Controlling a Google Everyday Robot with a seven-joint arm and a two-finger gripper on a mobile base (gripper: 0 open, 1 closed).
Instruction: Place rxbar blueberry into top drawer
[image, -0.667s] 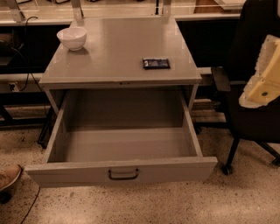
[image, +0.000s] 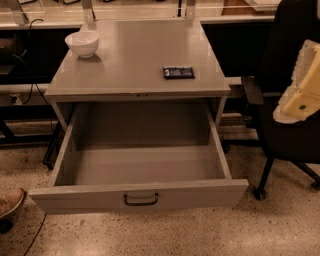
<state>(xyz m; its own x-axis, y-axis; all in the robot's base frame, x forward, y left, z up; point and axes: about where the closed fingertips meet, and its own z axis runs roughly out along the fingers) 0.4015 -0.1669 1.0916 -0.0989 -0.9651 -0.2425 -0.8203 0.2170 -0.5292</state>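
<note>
The gripper (image: 300, 97) is hanging at the far right edge, in front of the black chair (image: 287, 45) — can't tell if it's spread or closed — while the rxbar blueberry (image: 178, 72) is lying flat on the cabinet top (image: 135, 60), well apart from it, above the top drawer (image: 200, 192) that's sitting pulled open.

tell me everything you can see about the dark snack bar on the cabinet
The small flat rectangular snack bar in a dark blue-black wrapper with pale markings lies flat on the grey metal cabinet's top, toward its right front, long side running left to right. Only that top touches it. It is above the open grey top drawer, not in it, and far from the white bowl. The pale cream gripper hangs at the view's right edge, clear of it.
</note>
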